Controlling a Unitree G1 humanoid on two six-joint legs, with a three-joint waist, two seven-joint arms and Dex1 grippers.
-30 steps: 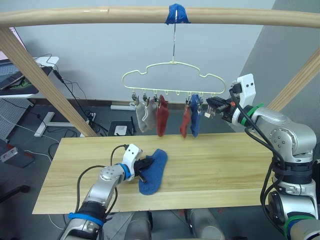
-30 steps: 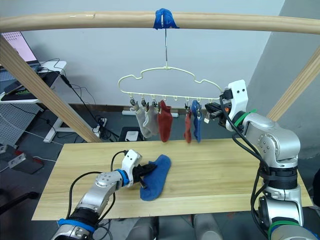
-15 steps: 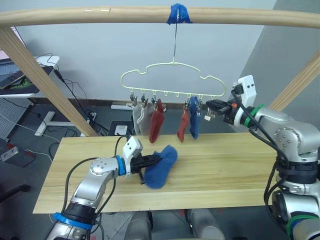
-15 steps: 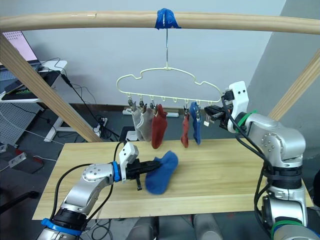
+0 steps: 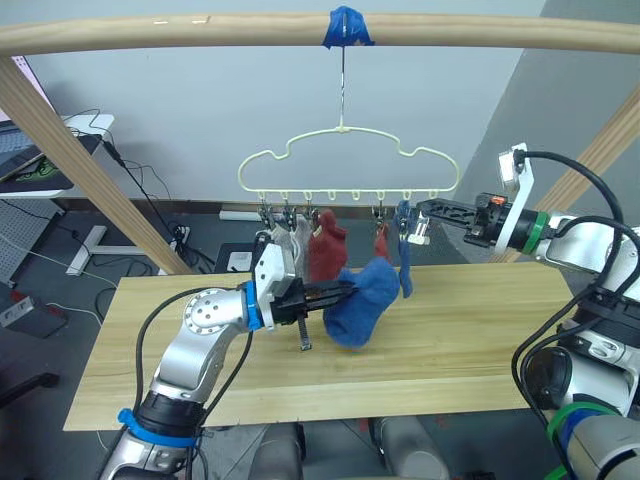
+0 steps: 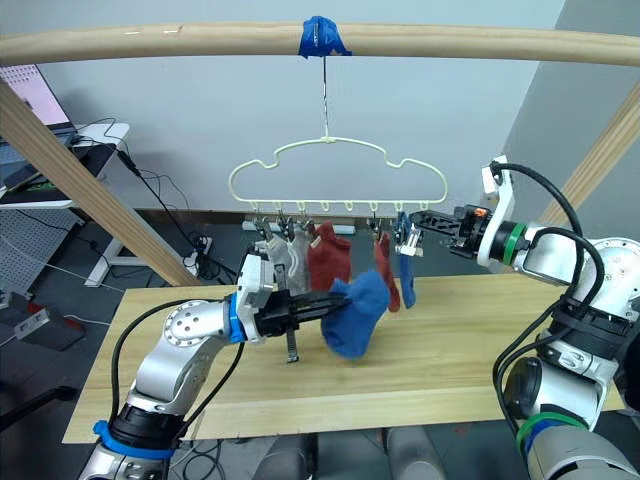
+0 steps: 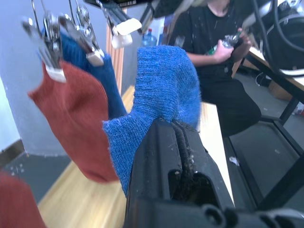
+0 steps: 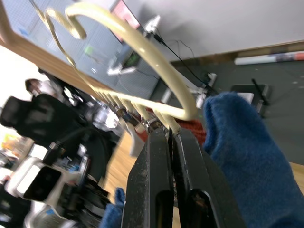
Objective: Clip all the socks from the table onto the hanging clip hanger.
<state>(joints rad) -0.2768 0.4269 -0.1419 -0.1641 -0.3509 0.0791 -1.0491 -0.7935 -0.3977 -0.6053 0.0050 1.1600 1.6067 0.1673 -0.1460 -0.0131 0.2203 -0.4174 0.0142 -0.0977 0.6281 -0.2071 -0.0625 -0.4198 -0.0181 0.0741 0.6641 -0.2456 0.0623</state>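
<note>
My left gripper [image 5: 340, 293] is clamped on a blue sock [image 5: 362, 303], soft knit, dangling folded above the table [image 5: 460, 330].

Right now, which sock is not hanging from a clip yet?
The blue sock in the left gripper. It is held up over the table, while the other socks, one also blue, hang clipped on the hanger.
</note>
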